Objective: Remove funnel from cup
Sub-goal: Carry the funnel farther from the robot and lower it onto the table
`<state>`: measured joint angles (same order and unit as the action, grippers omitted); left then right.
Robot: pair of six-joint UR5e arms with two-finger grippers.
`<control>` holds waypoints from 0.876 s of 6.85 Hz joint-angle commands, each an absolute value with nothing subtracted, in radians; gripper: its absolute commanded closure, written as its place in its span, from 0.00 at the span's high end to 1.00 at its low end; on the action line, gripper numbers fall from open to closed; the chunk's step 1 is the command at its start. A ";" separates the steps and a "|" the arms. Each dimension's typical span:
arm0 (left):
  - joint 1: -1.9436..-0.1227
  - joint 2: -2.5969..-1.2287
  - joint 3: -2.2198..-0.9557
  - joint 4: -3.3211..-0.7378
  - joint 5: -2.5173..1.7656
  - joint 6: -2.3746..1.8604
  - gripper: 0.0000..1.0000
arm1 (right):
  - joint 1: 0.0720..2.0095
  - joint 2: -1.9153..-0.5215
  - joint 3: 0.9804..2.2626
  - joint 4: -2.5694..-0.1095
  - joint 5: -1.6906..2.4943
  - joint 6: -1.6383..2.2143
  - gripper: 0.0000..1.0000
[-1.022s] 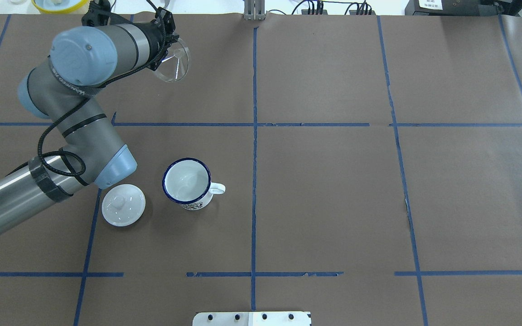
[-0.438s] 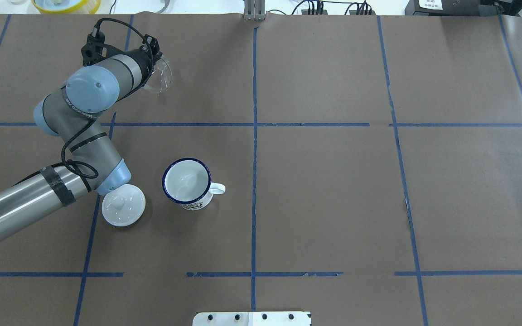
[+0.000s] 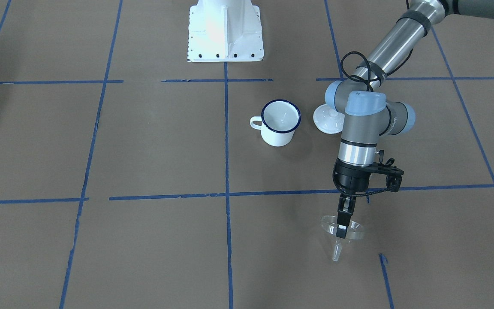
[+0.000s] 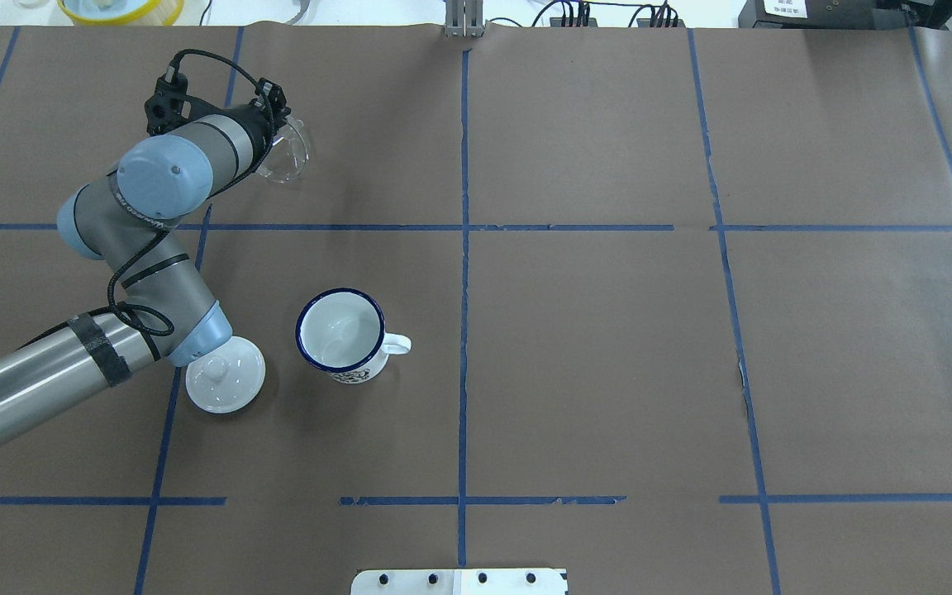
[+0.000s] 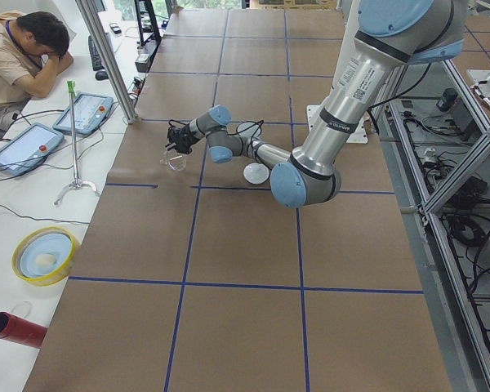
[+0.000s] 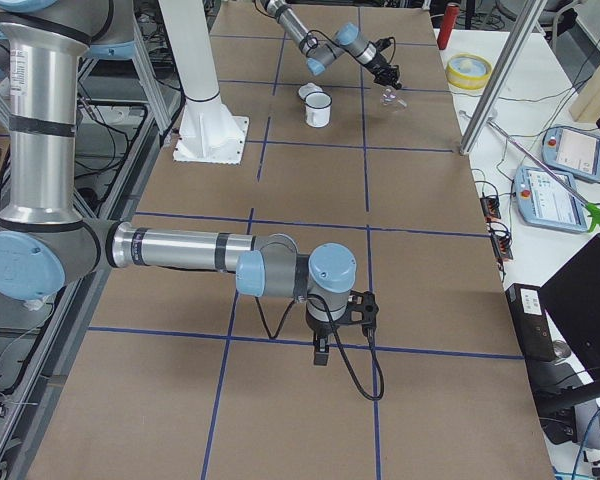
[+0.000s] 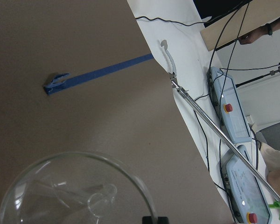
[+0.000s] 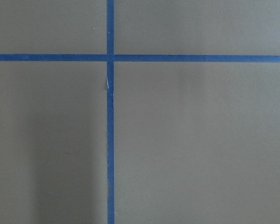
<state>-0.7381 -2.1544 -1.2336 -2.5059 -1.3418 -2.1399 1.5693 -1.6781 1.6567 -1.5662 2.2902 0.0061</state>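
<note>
The clear funnel (image 3: 342, 235) lies on its side on the table's far left part; it also shows in the overhead view (image 4: 288, 155) and the left wrist view (image 7: 74, 191). My left gripper (image 3: 343, 227) is starting to open at the funnel's rim. The white enamel cup (image 4: 340, 332) with a dark blue rim stands empty and upright well apart from the funnel, its handle to the right. My right gripper (image 6: 321, 352) shows only in the exterior right view, low over bare table; I cannot tell whether it is open or shut.
A white domed lid (image 4: 226, 373) with a knob lies just left of the cup, under my left arm's elbow. The robot base (image 3: 224, 31) stands at the table's near edge. A yellow bowl (image 4: 108, 8) and teach pendants (image 5: 86, 113) lie beyond the far edge.
My left gripper has moved the funnel slightly left and down onto the table. The cup and the lid have not moved.
</note>
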 commanded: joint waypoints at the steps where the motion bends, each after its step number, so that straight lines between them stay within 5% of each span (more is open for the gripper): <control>1: -0.738 -2.152 -1.250 -2.508 -1.342 -2.093 1.00 | 1.569 -1.678 1.657 -1.566 2.290 0.006 1.00; 3: -0.762 -2.108 -1.375 -2.499 -1.441 -1.911 1.00 | 1.569 -1.678 1.657 -1.566 2.290 0.006 1.00; 6: -0.816 -1.863 -1.708 -2.446 -1.747 -1.488 1.00 | 1.569 -1.678 1.657 -1.566 2.290 0.006 1.00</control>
